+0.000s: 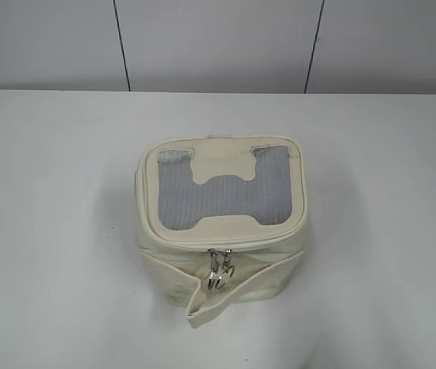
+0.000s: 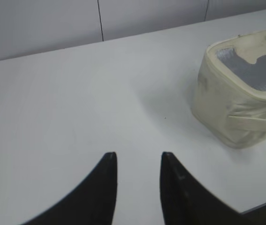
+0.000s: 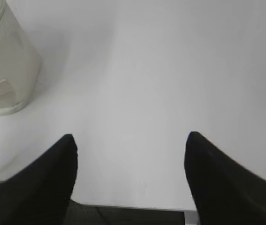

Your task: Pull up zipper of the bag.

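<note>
At the bottom of the left wrist view our left claw (image 2: 138,161) hangs over bare table (image 2: 76,108), its tips a narrow gap apart and holding nothing. Our right claw (image 3: 130,143), low in its own view, is spread wide and also empty. Neither claw shows in the exterior view.

Farther up, the bag (image 1: 221,231) sits mid-frame in the exterior view, upright, mesh lid on top. From the left claw it lies to the upper right; from the right claw, to the upper left, only its side wall (image 3: 6,70) showing. We cannot say which arm is nearer.

The zipper (image 1: 219,270) matters most: its two sliders meet at the middle of the bag's near face, ring pulls dangling side by side just above the loose strap (image 1: 210,304). The zip line runs left-right along the lid edge there.

We judge the table wide open on both sides, while the strap crowds the pulls from below.
</note>
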`<action>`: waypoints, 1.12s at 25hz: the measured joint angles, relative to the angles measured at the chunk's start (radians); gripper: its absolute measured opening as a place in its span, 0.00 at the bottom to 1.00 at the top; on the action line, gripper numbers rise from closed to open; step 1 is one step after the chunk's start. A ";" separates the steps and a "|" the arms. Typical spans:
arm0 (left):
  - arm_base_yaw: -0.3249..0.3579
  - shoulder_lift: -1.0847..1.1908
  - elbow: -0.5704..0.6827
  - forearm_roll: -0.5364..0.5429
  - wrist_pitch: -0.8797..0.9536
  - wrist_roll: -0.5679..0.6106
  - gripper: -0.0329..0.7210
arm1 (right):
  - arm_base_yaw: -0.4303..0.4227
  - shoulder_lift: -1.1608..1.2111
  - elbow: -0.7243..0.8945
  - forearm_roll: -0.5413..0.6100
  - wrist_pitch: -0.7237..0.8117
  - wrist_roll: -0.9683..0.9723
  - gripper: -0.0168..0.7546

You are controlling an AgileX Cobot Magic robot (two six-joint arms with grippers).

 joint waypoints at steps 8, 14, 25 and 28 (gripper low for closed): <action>0.000 -0.010 0.014 -0.051 -0.018 0.063 0.37 | 0.000 -0.027 0.006 0.000 -0.004 -0.009 0.75; 0.000 -0.010 0.014 -0.052 -0.020 0.065 0.37 | 0.000 -0.027 0.007 0.000 -0.005 -0.009 0.75; 0.000 -0.010 0.015 -0.052 -0.020 0.065 0.37 | 0.000 -0.027 0.007 0.000 -0.006 -0.009 0.75; 0.003 -0.010 0.015 -0.052 -0.020 0.065 0.37 | -0.012 -0.027 0.007 0.001 -0.006 -0.009 0.75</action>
